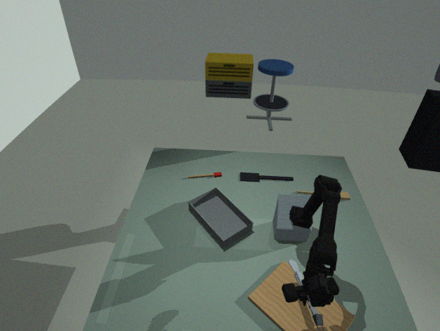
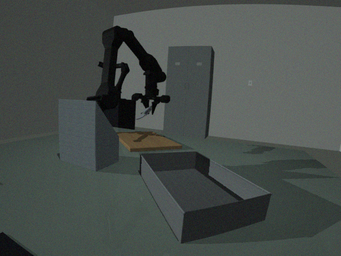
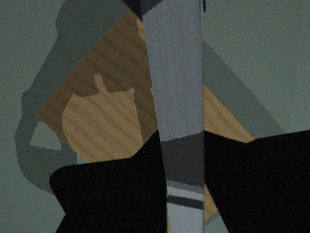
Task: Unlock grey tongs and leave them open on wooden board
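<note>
The grey tongs (image 1: 294, 267) (image 2: 143, 114) (image 3: 175, 74) are held in the air above the wooden board (image 1: 265, 292) (image 2: 165, 144) (image 3: 104, 128). My gripper (image 1: 305, 299) (image 2: 150, 109) (image 3: 173, 132) points down and is shut on the tongs. Their rounded tip end slopes down toward the exterior camera, with the darker hinge end on the other side of the fingers. The arms look close together; whether the lock is released cannot be told. The fingers hide part of the tongs in the top view. The roasting tin (image 1: 207, 227) (image 2: 226, 220) holds no tongs.
A grey block (image 1: 286, 213) (image 2: 77, 132) stands by the arm's base, near the board. A black spatula (image 1: 249, 177), a red-ended tool (image 1: 217, 174) and a wooden tool (image 1: 345, 195) lie farther back on the table.
</note>
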Controlling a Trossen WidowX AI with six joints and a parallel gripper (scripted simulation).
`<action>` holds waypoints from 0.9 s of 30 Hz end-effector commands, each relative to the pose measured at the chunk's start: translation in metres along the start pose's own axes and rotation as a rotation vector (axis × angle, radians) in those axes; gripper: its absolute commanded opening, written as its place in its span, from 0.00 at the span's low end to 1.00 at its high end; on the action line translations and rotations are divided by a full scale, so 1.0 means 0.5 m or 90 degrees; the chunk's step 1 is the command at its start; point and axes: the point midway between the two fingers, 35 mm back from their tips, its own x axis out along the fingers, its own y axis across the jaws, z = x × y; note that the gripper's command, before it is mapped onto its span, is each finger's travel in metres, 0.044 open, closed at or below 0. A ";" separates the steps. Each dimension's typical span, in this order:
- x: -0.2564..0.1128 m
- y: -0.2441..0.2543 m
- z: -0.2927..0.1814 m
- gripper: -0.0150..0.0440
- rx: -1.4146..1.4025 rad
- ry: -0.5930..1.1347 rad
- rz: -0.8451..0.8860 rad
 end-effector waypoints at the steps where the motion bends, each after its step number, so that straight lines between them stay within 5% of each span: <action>1: -0.013 -0.007 0.006 0.00 0.026 -0.068 0.003; 27: -0.106 -0.006 -0.007 0.00 -0.004 -0.392 0.025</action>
